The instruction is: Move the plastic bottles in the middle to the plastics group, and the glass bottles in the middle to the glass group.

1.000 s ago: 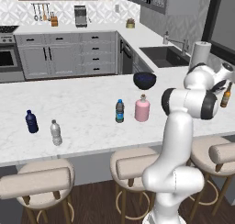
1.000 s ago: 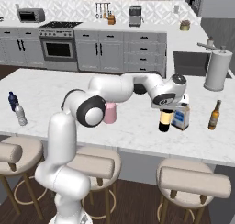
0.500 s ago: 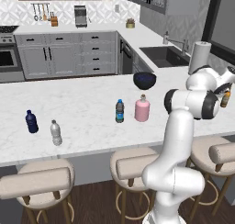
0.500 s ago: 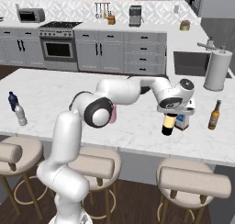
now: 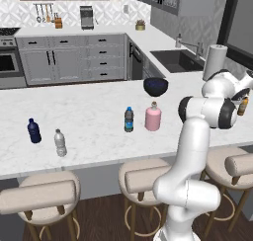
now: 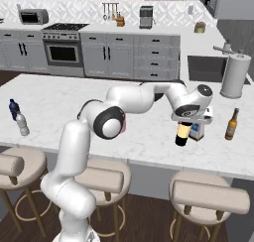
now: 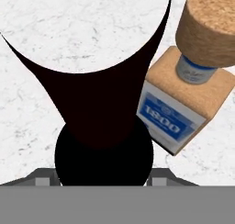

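Hand view: wine bottle beside amber bottle.

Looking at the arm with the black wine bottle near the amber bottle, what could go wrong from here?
1. The gripper holds the black wine bottle right beside the square amber bottle; the hand view shows them nearly touching, so lowering could knock the amber bottle.
2. The wine bottle is tall; set down tilted, it might topple.
3. The slim brown beer bottle stands close by, so a wide swing could hit it.
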### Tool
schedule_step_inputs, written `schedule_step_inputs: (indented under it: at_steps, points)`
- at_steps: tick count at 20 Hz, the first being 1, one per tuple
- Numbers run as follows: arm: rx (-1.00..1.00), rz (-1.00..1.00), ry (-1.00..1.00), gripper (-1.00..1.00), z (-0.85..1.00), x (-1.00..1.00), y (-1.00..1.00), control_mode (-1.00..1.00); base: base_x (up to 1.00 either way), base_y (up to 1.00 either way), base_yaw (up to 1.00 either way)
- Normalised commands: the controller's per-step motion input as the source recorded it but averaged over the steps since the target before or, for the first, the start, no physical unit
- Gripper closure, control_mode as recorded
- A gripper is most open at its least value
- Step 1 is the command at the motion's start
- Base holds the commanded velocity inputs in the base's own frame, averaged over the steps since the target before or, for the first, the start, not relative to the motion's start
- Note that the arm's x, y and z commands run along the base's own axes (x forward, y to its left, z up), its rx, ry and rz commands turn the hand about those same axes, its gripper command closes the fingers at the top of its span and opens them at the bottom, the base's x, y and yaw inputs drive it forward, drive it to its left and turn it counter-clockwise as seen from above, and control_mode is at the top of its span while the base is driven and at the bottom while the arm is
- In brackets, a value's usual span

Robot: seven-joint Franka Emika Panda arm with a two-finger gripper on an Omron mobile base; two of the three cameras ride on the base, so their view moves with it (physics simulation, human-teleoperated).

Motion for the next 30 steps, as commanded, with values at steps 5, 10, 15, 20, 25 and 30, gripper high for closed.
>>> schedule_step_inputs:
  at_steps: [5, 10, 15, 20, 25, 30]
  points:
    - [-0.01, 0.0, 0.0, -1.0, 0.0, 0.0, 0.1, -1.0, 0.0, 0.0, 0.0]
    - [-0.09, 0.0, 0.01, -1.0, 0.16, 0.0, 0.14, -1.0, 0.0, 0.0, 0.0]
    - [-0.07, 0.0, 0.01, -1.0, 0.16, 0.0, 0.1, -1.0, 0.0, 0.0, 0.0]
    - [-0.02, 0.0, -0.02, -1.0, 0.37, -0.16, 0.12, -1.0, 0.0, 0.0, 0.0]
    - [-0.01, 0.0, -0.1, -1.0, 0.62, -0.53, 0.3, -1.0, 0.0, 0.0, 0.0]
    - [-0.03, 0.0, -0.02, -1.0, 0.56, -0.44, 0.42, -1.0, 0.0, 0.0, 0.0]
